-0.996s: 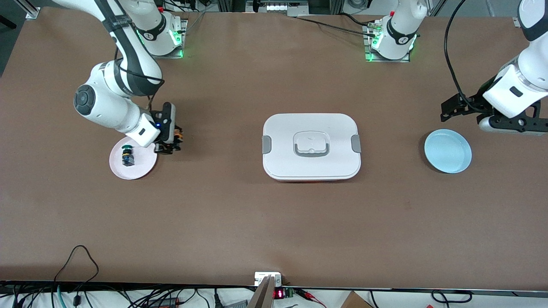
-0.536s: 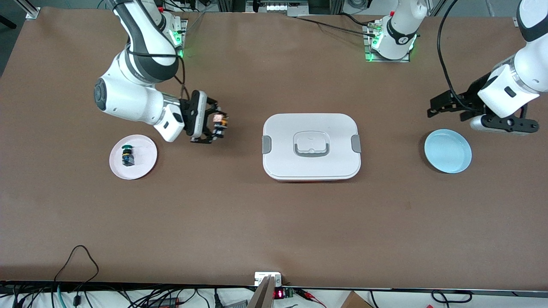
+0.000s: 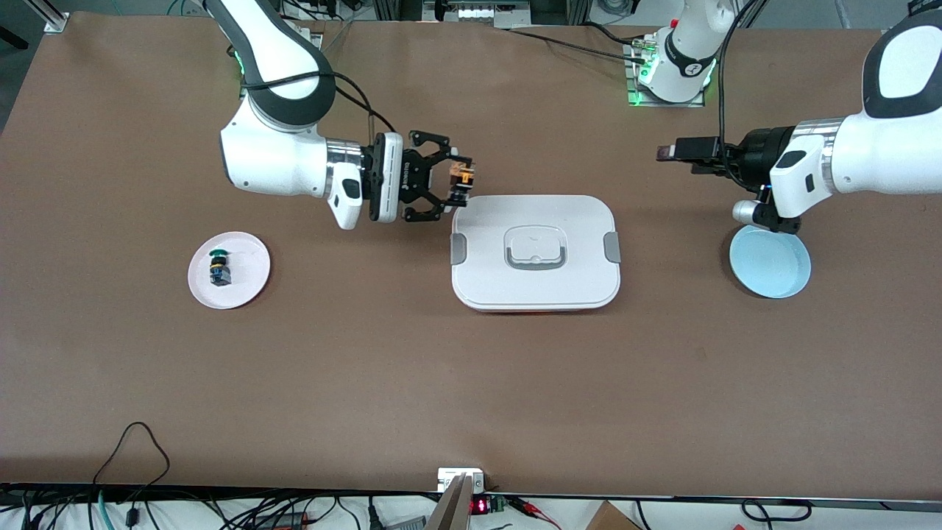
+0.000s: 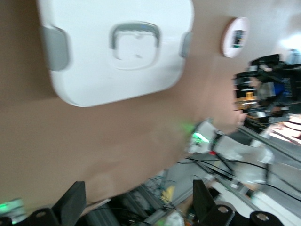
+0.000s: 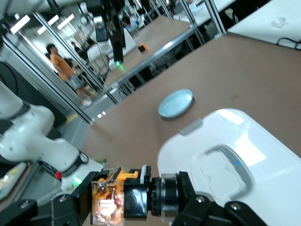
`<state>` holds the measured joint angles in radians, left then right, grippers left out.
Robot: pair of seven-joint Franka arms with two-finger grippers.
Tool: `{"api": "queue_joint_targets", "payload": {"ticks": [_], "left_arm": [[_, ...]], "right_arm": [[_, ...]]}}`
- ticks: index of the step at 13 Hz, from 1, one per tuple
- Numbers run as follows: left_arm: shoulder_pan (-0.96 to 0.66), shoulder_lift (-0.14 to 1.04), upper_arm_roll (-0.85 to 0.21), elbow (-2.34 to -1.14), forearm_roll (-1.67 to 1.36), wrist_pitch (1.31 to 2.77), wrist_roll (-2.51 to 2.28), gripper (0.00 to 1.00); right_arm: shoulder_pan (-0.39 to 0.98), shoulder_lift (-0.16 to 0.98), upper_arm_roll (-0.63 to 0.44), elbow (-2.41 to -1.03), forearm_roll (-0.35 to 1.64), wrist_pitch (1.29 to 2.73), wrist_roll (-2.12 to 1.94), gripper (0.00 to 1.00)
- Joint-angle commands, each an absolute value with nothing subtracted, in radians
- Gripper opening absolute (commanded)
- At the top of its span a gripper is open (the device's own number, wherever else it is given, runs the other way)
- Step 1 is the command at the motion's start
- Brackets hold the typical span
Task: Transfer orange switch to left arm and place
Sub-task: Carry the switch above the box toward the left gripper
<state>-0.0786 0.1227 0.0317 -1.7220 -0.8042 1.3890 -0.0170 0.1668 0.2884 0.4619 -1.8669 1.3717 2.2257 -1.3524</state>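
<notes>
As end effector [image 3: 462, 182] extends level, gripping switch [image 3: 463, 177].

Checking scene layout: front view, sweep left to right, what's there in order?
Pink plate with the green-capped switch → right tool holding the orange switch → white box → left tool, open → blue plate.

The brown table [image 3: 368, 368] carries three things in a row. The white box [image 3: 536, 283] sits mid-table, a pink plate [image 3: 246, 283] toward the right arm's end, a light blue plate [image 3: 770, 261] toward the left arm's.
</notes>
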Motion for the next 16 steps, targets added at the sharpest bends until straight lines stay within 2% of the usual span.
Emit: {"api": "queue_joint_targets", "payload": {"ticks": [1,5,8,16], "left_arm": [[-0.066,0.109,0.034,-1.825,-1.022,1.423,0.009,1.0],[-0.086,0.107,0.028,-1.974,-1.348,1.523,0.058,1.0],[-0.095,0.097,-0.047,-2.066,-1.481,1.606,0.138,1.0],[-0.098,0.113,-0.133,-2.135,-1.682,1.624,0.207,0.98]], "right_arm": [[0.205,0.327,0.465,-1.793,1.48,2.241,-1.379,0.16],[0.287,0.37,0.463,-1.743,1.612,2.313,-1.404,0.16],[0.313,0.383,0.465,-1.726,1.66,2.336,-1.404,0.16],[0.325,0.393,0.465,-1.706,1.707,2.342,-1.379,0.15]]}}
